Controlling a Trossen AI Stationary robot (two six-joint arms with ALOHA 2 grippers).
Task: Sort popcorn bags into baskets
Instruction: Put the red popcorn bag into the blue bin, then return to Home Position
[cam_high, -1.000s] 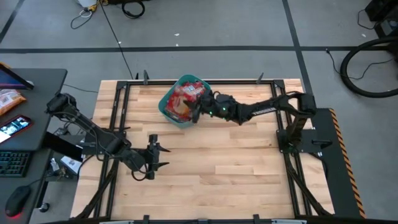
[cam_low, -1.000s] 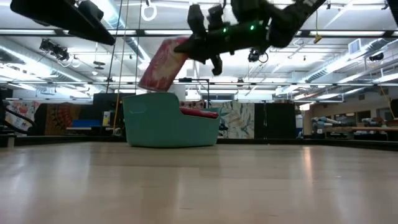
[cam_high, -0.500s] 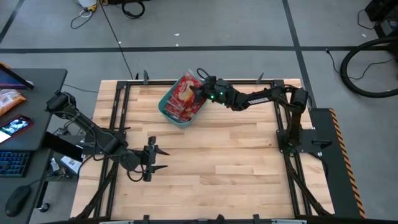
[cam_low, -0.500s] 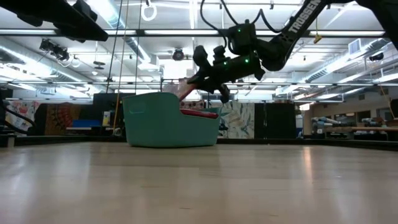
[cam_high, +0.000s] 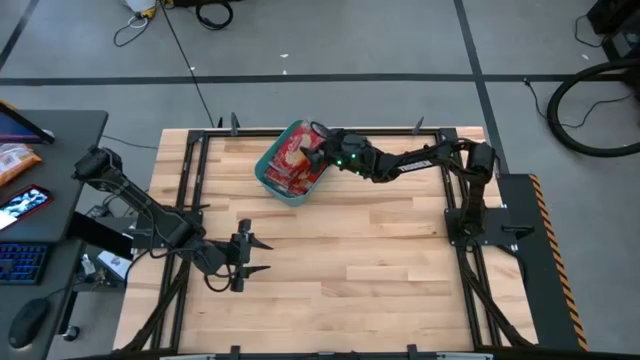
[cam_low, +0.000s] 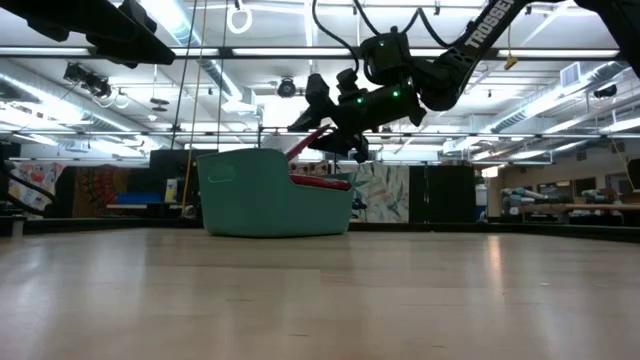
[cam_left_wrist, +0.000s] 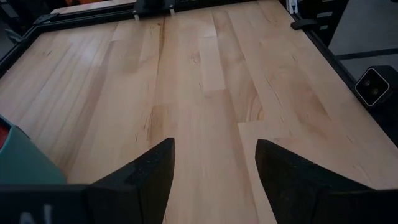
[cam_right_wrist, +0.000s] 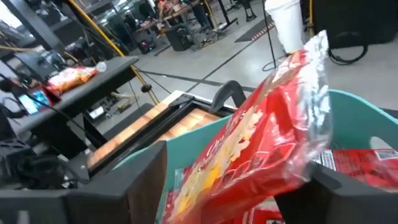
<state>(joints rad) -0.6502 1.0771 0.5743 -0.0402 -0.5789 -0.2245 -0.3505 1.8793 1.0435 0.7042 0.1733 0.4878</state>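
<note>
The teal basket stands at the table's far middle with red popcorn bags lying in it. One more red popcorn bag leans tilted in the basket, its upper end sticking up over the rim. My right gripper hovers over the basket's right rim, open, one finger on each side of that bag. My left gripper stands open over bare wood near the table's left front, with nothing between its fingers. My right gripper has its open fingers on either side of the leaning bag's upper part, coming level from the table's right. Whether either finger touches the bag I cannot tell. The bag's lower end is down inside the basket on the other bags.
Black frame rails run along the table's edges. A dark desk off the table's left carries an orange packet and a phone. Bare wood spreads across the middle and the near right.
My right gripper has gone toward the table's far edge and down over the basket. The popcorn bag, hanging tilted high above the basket a second ago, has come down into it and now leans there with only its upper end above the rim.
</note>
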